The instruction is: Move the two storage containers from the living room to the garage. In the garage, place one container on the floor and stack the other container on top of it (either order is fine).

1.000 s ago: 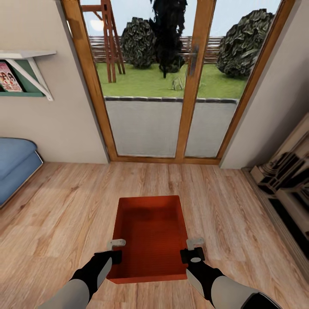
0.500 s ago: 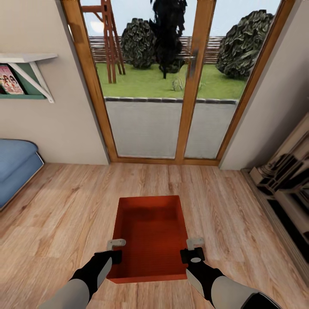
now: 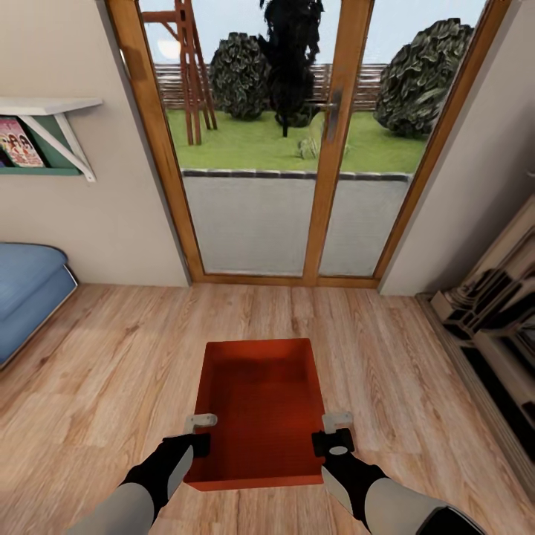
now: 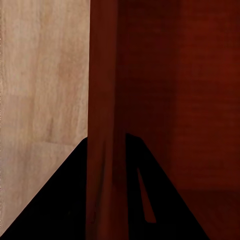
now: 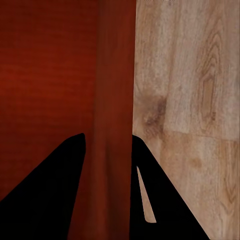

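One orange-red storage container (image 3: 260, 401) hangs level above the living room's light wood-plank floor (image 3: 111, 357), its long side pointing at the glass doors. My left gripper (image 3: 197, 435) is shut on its left wall near the near corner. My right gripper (image 3: 332, 435) is shut on its right wall opposite. In the left wrist view the ribbed wall (image 4: 105, 90) runs between the dark fingers (image 4: 60, 210) of the left gripper (image 4: 107, 165). In the right wrist view the other wall (image 5: 116, 90) is pinched the same way by the right gripper (image 5: 109, 160).
Wood-framed glass doors (image 3: 327, 148) stand straight ahead with a garden behind. A blue sofa (image 3: 22, 297) lies at the left under a wall shelf (image 3: 44, 126). Pale shelving (image 3: 490, 312) lines the right wall. Open plank floor surrounds the bin.
The room in the head picture has shrunk a little toward the middle, so the camera has moved. The container and both grippers keep the same place in the view.
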Controlling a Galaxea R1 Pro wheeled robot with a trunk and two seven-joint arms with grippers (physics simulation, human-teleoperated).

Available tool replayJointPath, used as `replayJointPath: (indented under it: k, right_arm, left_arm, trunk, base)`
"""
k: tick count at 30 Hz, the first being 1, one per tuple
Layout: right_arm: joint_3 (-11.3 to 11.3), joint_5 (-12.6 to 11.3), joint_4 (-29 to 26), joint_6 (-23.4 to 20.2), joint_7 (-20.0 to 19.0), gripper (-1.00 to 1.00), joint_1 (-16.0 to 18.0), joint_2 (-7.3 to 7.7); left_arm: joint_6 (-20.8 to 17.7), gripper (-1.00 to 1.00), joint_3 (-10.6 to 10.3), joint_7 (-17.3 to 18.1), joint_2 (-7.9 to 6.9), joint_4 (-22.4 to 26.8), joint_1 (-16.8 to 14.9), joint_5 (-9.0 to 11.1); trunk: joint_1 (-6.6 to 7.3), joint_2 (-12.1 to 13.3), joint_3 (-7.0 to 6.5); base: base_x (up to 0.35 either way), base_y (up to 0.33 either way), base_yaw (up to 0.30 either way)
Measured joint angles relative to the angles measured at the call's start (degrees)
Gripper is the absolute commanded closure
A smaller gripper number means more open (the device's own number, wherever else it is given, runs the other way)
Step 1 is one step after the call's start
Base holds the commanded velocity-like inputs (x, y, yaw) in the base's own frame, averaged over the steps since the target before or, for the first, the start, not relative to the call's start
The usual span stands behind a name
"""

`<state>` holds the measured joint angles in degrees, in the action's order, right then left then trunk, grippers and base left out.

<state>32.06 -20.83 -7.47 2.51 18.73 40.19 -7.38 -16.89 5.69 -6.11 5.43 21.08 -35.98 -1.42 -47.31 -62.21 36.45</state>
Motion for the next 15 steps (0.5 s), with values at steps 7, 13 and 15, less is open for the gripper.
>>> replayJointPath:
  k: [7, 13, 15]
  right_arm:
    - [-0.1, 0.0, 0.5, 0.5, 0.0, 1.0, 0.0, -0.15]
    - [0.0, 0.0, 0.1, 0.1, 0.0, 1.0, 0.0, -0.03]
    - [0.0, 0.0, 0.0, 0.0, 0.0, 1.0, 0.0, -0.01]
  left_arm:
    - [0.0, 1.0, -0.1, 0.0, -0.02, 0.0, 0.0, -0.2]
    - [0.0, 1.0, 0.0, 0.0, -0.02, 0.0, 0.0, 0.0]
    - [0.0, 1.0, 0.0, 0.0, -0.01, 0.0, 0.0, 0.0]
  trunk:
    - [1.54, 2.8, -1.26]
    - [2.86, 5.2, -2.34]
    - [3.3, 6.0, -2.7]
  base:
    - [0.0, 0.0, 0.0]
    - [0.0, 0.0, 0.0]
    - [0.0, 0.0, 0.0]
